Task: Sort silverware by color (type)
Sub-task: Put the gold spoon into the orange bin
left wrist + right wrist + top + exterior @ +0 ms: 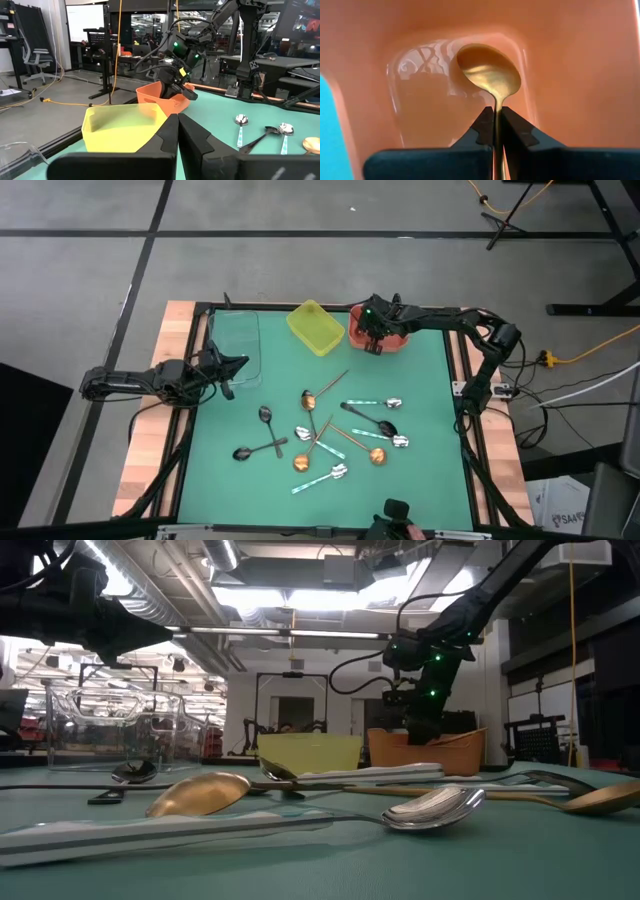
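Green matting covers the bench (420, 380), with three bins along its far edge: clear (237, 345), yellow (316, 327), orange (396, 338). From above, the right hand (375, 345) merely hangs over the orange bin; its wrist camera shows its fingers (482, 127) pinching a gold spoon (490, 75) by the handle, bowl inside the bin. Loose spoons (330, 435) lie scattered mid-bench, leaving open mat near the bins. The left hand (232, 372), pressed closed, waits beside the clear bin.
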You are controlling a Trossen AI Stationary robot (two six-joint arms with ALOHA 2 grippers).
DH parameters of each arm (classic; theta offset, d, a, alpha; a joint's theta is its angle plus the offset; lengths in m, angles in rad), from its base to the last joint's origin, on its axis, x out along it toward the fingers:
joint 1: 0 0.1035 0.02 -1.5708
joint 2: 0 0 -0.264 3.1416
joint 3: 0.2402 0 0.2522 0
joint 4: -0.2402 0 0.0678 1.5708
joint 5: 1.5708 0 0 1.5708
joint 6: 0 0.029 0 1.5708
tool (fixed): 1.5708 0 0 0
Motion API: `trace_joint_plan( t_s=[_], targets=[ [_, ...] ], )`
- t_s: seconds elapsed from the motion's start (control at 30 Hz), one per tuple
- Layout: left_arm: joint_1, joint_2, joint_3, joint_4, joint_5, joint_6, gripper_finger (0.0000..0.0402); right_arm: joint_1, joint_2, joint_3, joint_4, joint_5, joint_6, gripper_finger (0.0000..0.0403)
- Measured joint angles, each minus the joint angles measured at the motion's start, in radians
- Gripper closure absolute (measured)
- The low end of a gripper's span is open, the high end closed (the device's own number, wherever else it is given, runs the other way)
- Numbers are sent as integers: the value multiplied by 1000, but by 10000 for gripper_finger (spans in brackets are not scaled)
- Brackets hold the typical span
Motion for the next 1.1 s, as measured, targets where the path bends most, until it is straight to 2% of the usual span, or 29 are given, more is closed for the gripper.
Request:
trace_joint_plan(
  t_s=[0.27, 0.4, 0.77, 1.0, 1.1],
  targets=[
    [0, 0, 0, 0, 0, 0, 398, 0, 0, -2, -4, 0, 0, 315],
    [0, 0, 0, 0, 0, -2, 398, 0, 0, -2, -3, 0, 0, 296],
    [0, 0, -1, 69, 0, -130, 398, 0, -30, -2, -3, 3, 0, 298],
    [0, 0, -1, 191, 6, -131, 398, 1, -138, -2, -36, 8, 0, 299],
    [0, 5, -1, 252, 42, -131, 398, 1, -204, -2, -85, 7, 23, 299]
  ],
)
